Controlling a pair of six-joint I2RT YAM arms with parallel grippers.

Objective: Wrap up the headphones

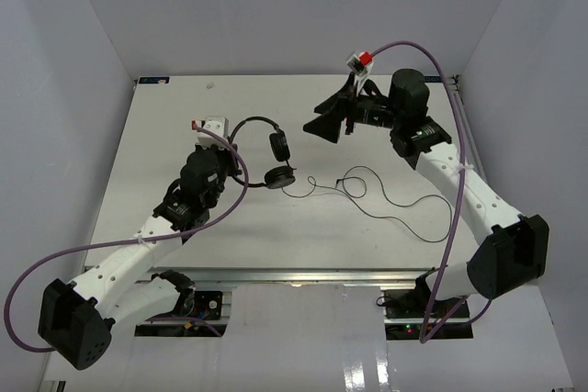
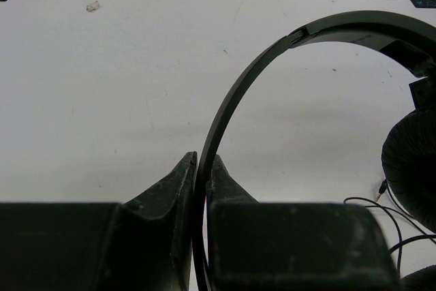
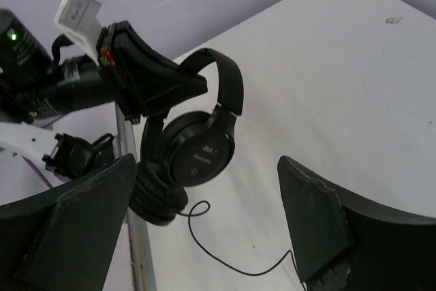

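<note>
Left gripper (image 2: 202,163) clamps the thin headband of the small black padded on-ear headphones (image 1: 279,146), anchoring them, while the right gripper (image 1: 336,109) hangs jaws-apart, likely ready for an earcup.

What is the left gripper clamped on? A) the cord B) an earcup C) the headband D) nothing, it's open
C: in the left wrist view the left gripper is shut on the thin headband of the headphones, which runs between its fingertips.
</note>
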